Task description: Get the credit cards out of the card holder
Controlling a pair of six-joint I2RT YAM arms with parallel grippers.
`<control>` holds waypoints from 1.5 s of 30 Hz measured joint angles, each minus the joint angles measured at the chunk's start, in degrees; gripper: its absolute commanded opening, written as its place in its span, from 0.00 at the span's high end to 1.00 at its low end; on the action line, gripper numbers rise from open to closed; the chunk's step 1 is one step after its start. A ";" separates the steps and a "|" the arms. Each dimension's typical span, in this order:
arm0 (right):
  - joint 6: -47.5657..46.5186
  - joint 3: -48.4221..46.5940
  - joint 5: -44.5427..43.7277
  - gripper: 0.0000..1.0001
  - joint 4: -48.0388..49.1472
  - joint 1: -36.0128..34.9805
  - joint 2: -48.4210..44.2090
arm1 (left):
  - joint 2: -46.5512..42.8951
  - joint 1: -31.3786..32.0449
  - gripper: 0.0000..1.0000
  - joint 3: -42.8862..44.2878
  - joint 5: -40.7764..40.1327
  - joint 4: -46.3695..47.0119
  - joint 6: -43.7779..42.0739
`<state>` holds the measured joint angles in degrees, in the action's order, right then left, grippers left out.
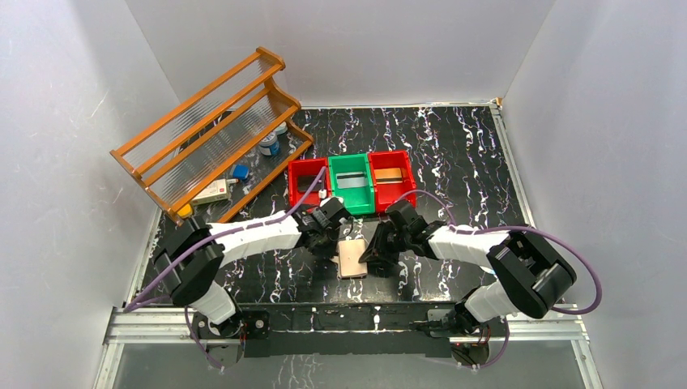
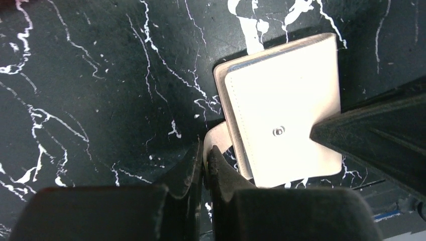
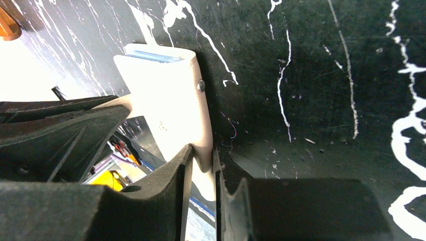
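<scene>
The tan card holder (image 1: 352, 261) lies folded shut on the black table between my two grippers. In the left wrist view the holder (image 2: 281, 100) shows its snap stud, and my left gripper (image 2: 206, 150) is shut on its small strap tab. In the right wrist view my right gripper (image 3: 203, 158) is part open around the holder's edge (image 3: 166, 95), and pale blue sleeve edges (image 3: 150, 56) show at its far end. An orange-gold card (image 1: 389, 174) lies in the right red bin (image 1: 405, 194). A silvery grey card (image 1: 351, 181) lies in the green bin (image 1: 353, 204). A dark card shows in the left red bin.
A second red bin (image 1: 301, 188) stands left of the green one, partly behind my left arm's cable. A wooden rack (image 1: 206, 134) with small items under it stands at the back left. White walls close in the table.
</scene>
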<state>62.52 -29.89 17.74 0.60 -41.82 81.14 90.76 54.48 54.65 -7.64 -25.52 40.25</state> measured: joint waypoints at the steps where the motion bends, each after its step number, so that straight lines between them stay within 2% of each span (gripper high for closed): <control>1: -0.09 -0.31 -0.02 0.67 -0.46 0.00 0.00 | -0.66 0.00 1.00 -0.35 -0.11 0.11 -0.15; 9: -2.23 -4.66 -2.64 0.56 -5.33 0.00 -0.11 | -11.72 -0.09 1.00 -1.81 -0.98 0.31 -2.91; 11: -3.02 -6.49 -4.31 0.51 -7.43 0.02 -0.33 | -14.51 -0.39 1.00 -1.81 -0.63 1.22 -3.89; 14: -4.07 -7.52 -7.34 0.39 -10.84 0.02 -2.27 | -14.88 -0.55 1.00 -1.81 0.87 1.68 -5.16; 17: -4.28 -7.89 -11.30 0.35 -14.16 0.00 -4.74 | -14.91 -0.68 1.00 -1.81 3.74 1.90 -6.80; 21: -4.17 -9.16 -16.76 0.23 -18.88 0.00 -7.50 | -15.02 -0.70 1.00 -0.98 8.72 2.34 -8.50; 25: -2.71 -8.94 -21.00 0.17 -21.29 0.00 -12.94 | -15.45 -0.70 1.00 0.72 12.24 2.91 -9.64; 32: 0.15 -7.21 -25.73 0.16 -21.70 0.00 -20.79 | -16.98 -0.70 1.00 2.45 14.32 4.35 -10.25; 38: 0.76 -5.05 -25.81 0.25 -20.22 0.00 -22.25 | -17.51 -0.70 1.00 1.14 10.40 3.89 -8.39; 45: 0.63 -4.70 -21.27 0.29 -15.19 0.00 -19.12 | -20.02 -0.79 1.00 -3.67 2.56 1.07 -4.83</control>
<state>63.16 -34.59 -3.53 -14.59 -41.82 62.02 70.74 53.69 50.98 -5.08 -24.45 35.42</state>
